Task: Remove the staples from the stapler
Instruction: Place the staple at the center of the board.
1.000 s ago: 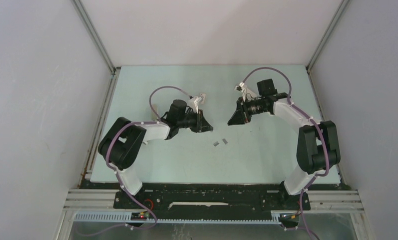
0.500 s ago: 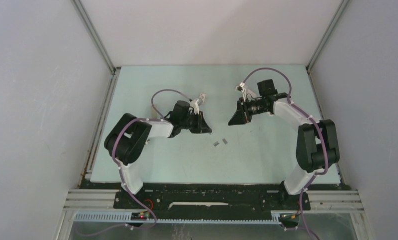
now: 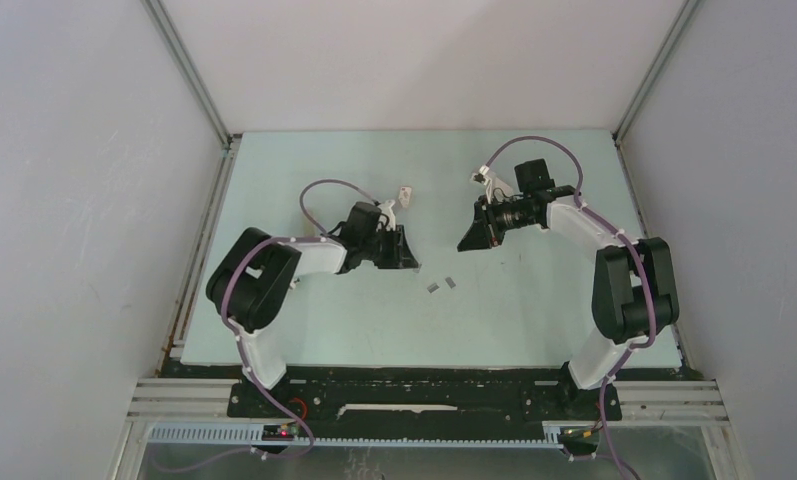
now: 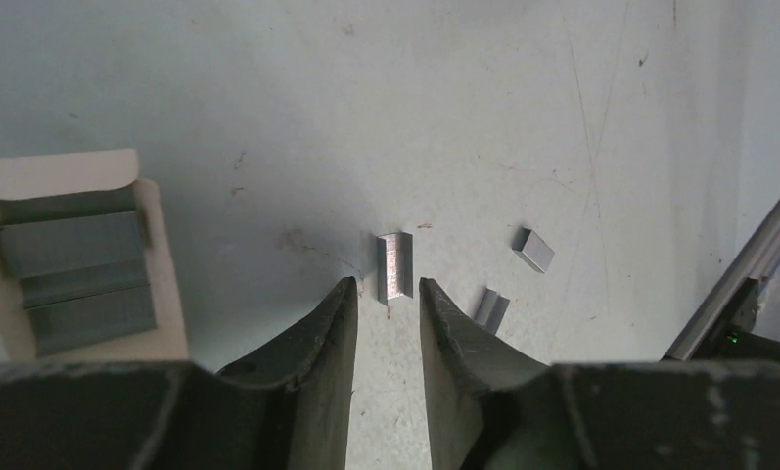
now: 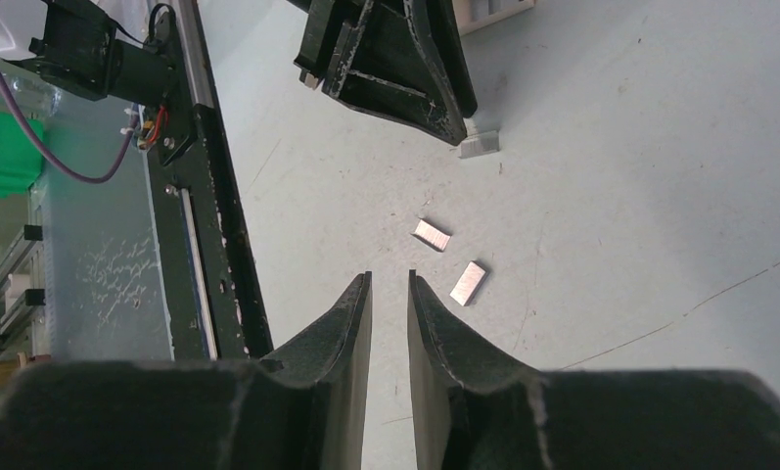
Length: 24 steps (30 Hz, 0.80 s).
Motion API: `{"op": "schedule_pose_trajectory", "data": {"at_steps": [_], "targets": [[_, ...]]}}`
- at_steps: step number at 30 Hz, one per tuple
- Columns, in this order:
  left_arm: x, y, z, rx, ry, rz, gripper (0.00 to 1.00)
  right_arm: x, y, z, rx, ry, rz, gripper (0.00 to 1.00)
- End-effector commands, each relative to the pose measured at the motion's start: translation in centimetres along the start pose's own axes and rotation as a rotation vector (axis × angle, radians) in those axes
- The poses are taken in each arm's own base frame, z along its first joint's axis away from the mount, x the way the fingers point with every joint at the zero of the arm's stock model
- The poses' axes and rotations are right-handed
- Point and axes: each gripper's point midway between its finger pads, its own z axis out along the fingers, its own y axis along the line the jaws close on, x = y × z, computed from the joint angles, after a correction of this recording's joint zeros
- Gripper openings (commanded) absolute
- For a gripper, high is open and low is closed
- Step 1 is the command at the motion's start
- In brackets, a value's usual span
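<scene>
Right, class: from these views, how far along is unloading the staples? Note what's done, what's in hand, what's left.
Done: three strips of staples lie loose on the table. In hand: nothing is gripped. The left end effector sits open just behind one strip, and the right end effector is open and empty. Left: no stapler can be made out, so any remainder cannot be judged.

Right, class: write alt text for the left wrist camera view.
A short silvery staple strip lies on the pale table just beyond the parted tips of the left pincer. Two more strips lie to its right; an open white box of staples sits far left.
</scene>
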Motion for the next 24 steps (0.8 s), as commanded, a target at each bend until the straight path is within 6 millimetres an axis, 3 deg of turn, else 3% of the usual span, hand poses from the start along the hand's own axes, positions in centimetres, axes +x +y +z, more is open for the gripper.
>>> {"op": "schedule_pose_trajectory", "data": {"at_steps": [1,16,24], "targets": [[-4.0,-2.1,-1.7,-0.008,-0.102,0.083,0.36,0.0,-0.1,-0.1,0.005,-0.004,0.012,0.28],[-4.4,-2.6,-4.7,-0.133,-0.154,0.145,0.29,0.1,-0.2,0.5,0.037,0.020,-0.002,0.28],[-4.8,-3.7,-4.3,-0.146,-0.194,0.144,0.27,-0.1,0.0,0.4,0.034,0.012,-0.003,0.28]]}}
